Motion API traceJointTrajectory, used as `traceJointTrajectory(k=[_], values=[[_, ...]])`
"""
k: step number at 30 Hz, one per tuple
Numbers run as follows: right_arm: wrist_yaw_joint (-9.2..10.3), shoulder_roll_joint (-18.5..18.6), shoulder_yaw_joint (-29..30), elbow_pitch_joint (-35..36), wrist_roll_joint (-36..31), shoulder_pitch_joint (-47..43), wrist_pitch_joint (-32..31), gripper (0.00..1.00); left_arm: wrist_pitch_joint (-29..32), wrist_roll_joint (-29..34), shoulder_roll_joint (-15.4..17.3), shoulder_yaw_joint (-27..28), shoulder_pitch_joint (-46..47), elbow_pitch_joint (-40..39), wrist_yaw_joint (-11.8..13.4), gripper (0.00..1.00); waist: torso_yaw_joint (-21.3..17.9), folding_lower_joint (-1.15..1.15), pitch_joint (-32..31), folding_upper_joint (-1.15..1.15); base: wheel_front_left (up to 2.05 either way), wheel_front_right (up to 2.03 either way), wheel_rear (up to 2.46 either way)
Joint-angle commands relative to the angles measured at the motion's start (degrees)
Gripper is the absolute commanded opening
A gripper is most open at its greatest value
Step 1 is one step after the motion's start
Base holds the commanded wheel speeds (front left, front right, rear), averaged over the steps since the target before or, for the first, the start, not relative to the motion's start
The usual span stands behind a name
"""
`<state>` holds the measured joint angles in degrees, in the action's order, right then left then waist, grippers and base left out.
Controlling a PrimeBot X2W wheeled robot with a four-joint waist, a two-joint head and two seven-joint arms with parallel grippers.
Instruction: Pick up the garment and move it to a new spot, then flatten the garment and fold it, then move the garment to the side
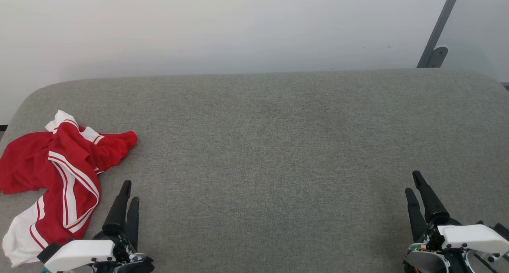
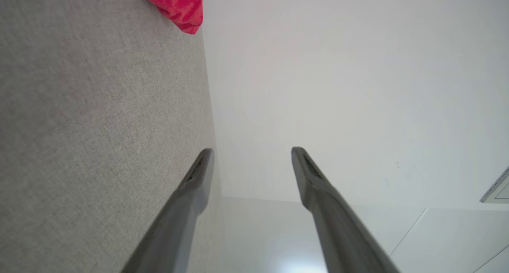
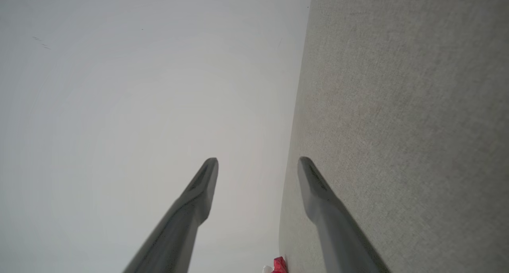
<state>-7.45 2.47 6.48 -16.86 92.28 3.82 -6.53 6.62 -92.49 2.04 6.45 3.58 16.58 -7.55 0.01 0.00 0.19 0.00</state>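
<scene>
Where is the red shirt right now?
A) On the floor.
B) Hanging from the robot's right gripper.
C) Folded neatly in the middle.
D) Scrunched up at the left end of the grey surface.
D: the shirt lies crumpled at the left end of the grey surface, beside the left gripper, whose jaws are open and empty.

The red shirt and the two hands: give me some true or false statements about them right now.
1. The garment lies bunched at the left end of the grey surface. True.
2. The left hand grips the garment. False: it is open, holding nothing.
3. The right hand is open and empty. True.
4. The garment is folded flat. False: it is crumpled, not yet folded.
</scene>
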Motion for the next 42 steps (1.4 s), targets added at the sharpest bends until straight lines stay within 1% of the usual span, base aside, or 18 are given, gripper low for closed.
traceJointTrajectory(k=[1, 7, 15, 17, 22, 29, 35, 42], values=[[-0.02, 0.2, -0.1, 0.7, -0.2, 1.9, 0.3, 1.00, -0.4, 0.4, 0.7, 0.2, 1.4, -1.0, 0.0, 1.00, 0.0, 0.00, 0.0, 0.00, 0.00, 0.00, 0.00], [-0.03, 0.9, -0.8, 0.0, -2.2, 3.5, 1.9, 1.00, -1.7, 2.2, 2.0, 0.1, 1.9, -1.4, 0.0, 1.00, 0.1, 0.00, 0.1, 0.00, 0.00, 0.00, 0.00], [-0.03, 2.6, -3.5, -0.8, -8.8, 5.2, 4.8, 1.00, -4.9, 9.0, 4.5, -1.7, 2.0, -0.9, 0.0, 1.00, 0.2, 0.00, 0.2, 0.00, 0.00, 0.00, 0.00], [-0.03, 2.8, -3.8, -0.9, -9.8, 5.3, 5.1, 1.00, -5.2, 9.8, 4.6, -1.6, 2.1, -1.0, 0.0, 1.00, 0.3, 0.00, 0.2, 0.00, 0.00, 0.00, 0.00], [-0.04, 3.1, -4.4, -1.0, -14.5, 5.9, 6.4, 1.00, -6.4, 14.4, 4.8, -1.0, 2.0, -1.2, 0.0, 1.00, 0.3, 0.00, 0.4, 0.00, 0.00, 0.00, 0.00], [-0.04, 3.6, -4.3, -1.0, -22.2, 6.5, 8.0, 1.00, -8.0, 23.3, 5.2, -0.4, 1.5, -2.1, 0.0, 1.00, 0.4, 0.00, 0.6, 0.00, 0.00, 0.00, 0.00], [-0.04, 4.1, -4.8, -0.2, -32.0, 7.0, 9.3, 1.00, -9.3, 32.6, 5.6, -0.9, 0.7, -3.0, 0.0, 1.00, 0.5, 0.00, 0.9, 0.00, 0.00, 0.00, 0.00], [-0.05, 3.5, -4.6, 0.8, -42.1, 7.1, 10.7, 1.00, -10.7, 42.0, 5.6, -1.6, 0.0, -3.8, 0.0, 1.00, 0.5, 0.00, 1.3, 0.00, 0.00, 0.00, 0.00]])
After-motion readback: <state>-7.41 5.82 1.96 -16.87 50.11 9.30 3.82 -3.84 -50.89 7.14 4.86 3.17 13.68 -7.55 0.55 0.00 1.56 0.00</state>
